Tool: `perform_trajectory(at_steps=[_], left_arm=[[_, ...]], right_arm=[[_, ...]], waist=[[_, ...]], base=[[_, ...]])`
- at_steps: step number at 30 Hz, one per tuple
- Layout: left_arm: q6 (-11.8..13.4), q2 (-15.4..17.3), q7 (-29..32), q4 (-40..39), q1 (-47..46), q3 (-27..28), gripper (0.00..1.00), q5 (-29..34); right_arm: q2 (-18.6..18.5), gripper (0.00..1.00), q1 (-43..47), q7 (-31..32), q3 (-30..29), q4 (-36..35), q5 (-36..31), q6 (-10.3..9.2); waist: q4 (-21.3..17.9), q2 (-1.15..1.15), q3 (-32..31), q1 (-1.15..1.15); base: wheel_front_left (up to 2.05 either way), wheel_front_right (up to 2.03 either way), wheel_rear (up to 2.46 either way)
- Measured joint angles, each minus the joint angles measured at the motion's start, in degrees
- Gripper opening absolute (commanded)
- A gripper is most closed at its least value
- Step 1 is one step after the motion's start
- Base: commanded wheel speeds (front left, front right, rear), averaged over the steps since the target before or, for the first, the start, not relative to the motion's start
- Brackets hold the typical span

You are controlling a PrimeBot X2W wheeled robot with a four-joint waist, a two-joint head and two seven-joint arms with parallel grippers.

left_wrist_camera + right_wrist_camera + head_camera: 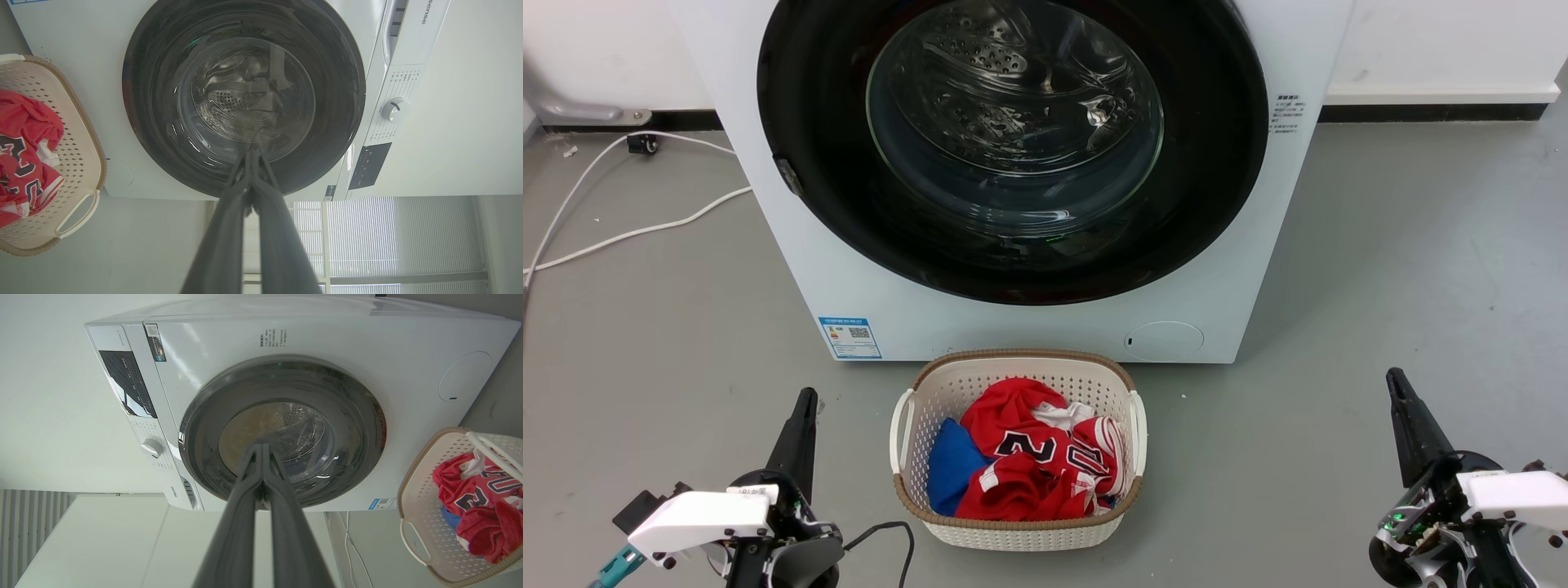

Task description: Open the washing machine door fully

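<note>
The large round glossy black washing machine door (pixel 1013 139) with its clear bulging glass bowl lies closed, flat against the front of the white boxy front-loading washing machine (pixel 792 269), which stands at the far middle of the grey floor (pixel 1405 261). Through the glass the perforated steel drum shows. Low on the machine's front are a blue label (pixel 849 337) at the left and a round cap (pixel 1164 339) at the right.

Just in front of the machine sits a white woven laundry basket (pixel 1013 531) with a brown rim, holding a red numbered jersey (pixel 1029 457) and a blue cloth (pixel 947 474). A white cable (pixel 629 233) trails over the floor at the far left.

The left gripper (pixel 806 400) is at the near left and the right gripper (pixel 1396 380) at the near right, one on each side of the basket, both well apart from the door. Each has its two long dark fingers pressed together on nothing (the wrist views show the tips meeting), pointing toward the door.
</note>
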Motion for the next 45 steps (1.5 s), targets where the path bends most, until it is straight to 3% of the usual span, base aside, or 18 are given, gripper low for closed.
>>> perform_trajectory(at_steps=[22,23,34,45], left_arm=[[0.0,0.0,0.0,0.0,0.0,0.0,0.00,0.0],[0.0,0.0,0.0,0.0,0.0,0.0,1.00,0.0],[0.1,-0.3,-1.5,2.3,2.8,-0.4,1.00,1.3],[2.4,-0.3,-4.4,-2.2,2.8,-0.6,1.00,13.4]], right_arm=[[0.0,0.00,0.0,0.0,0.0,0.0,0.0,0.00],[0.0,1.00,0.0,0.0,0.0,0.0,0.0,0.00],[0.3,1.00,2.8,-1.5,0.0,2.5,-1.5,-0.09],[0.3,1.00,3.0,-4.4,-0.7,-1.4,-14.2,-0.09]], waist=[[0.0,0.00,0.0,0.00],[0.0,0.00,0.0,0.00],[0.0,0.00,0.0,0.00],[0.0,0.00,0.5,0.00]], base=[[0.00,0.00,0.00],[0.00,0.00,0.00],[0.00,0.00,0.00],[0.00,0.00,0.00]])
